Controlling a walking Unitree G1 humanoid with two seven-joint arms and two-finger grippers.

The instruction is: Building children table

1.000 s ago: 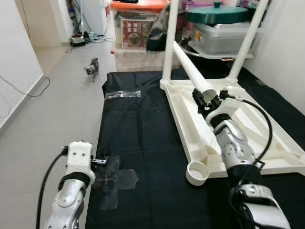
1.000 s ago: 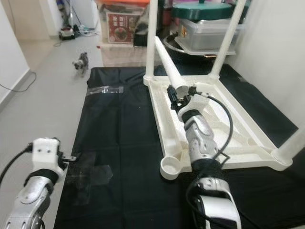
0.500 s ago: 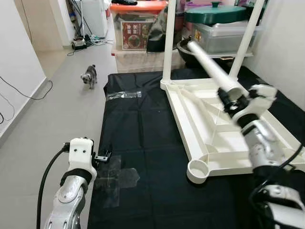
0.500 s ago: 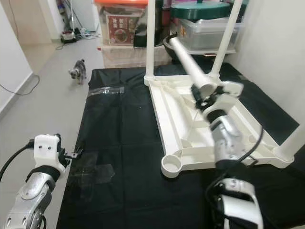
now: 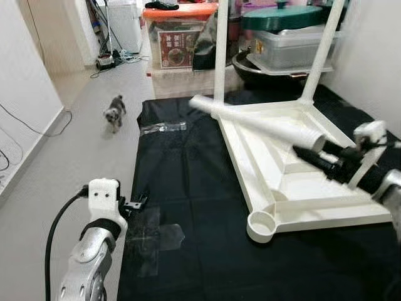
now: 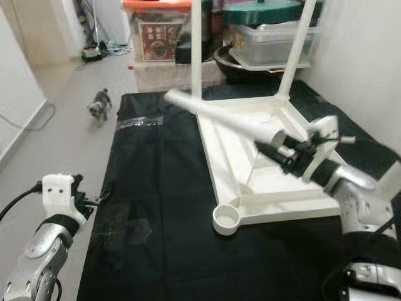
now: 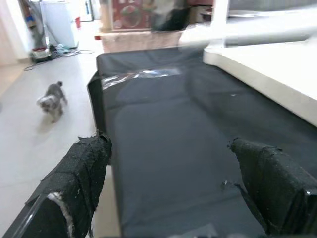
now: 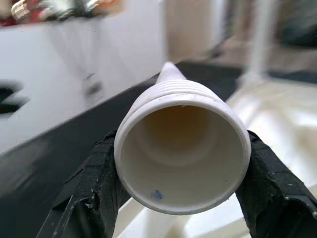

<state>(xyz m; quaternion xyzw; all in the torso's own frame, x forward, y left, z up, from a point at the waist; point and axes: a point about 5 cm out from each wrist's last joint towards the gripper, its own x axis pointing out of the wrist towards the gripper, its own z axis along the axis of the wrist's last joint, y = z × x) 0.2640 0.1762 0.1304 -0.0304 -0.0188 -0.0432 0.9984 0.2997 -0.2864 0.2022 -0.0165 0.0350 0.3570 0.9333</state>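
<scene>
My right tool [image 6: 283,155] is clamped on the open, ribbed end of a long white plastic table leg [image 5: 250,122], one black finger [image 8: 91,188] pressed to each side of the tube's mouth. I hold the leg above the upturned white plastic children's table [image 5: 301,182], and its long axis lies nearly level: from my tool it runs away and toward my left, crossing over the table's left edge, with its closed far end hanging above the black tablecloth. Through the right wrist view I look straight into the hollow tube.

The upturned table lies on the cloth with its ribbed underside facing up. Two white legs [image 5: 220,50] already stand upright in its far corners. The round socket [image 5: 261,226] at the near-left corner holds nothing.

My left tool [image 7: 168,183] hangs low over the left edge of the cloth, its two black fingers spread apart with nothing between them. Some clear tape [image 5: 153,241] is stuck to the cloth just beyond it.

Past the cloth, an orange-lidded clear storage box [image 5: 178,31] stands beside a grey plastic bin [image 5: 291,47] with a dark green lid on top; what either holds I cannot tell. A small grey dog [image 5: 113,112] stands on the pale floor to the left.
</scene>
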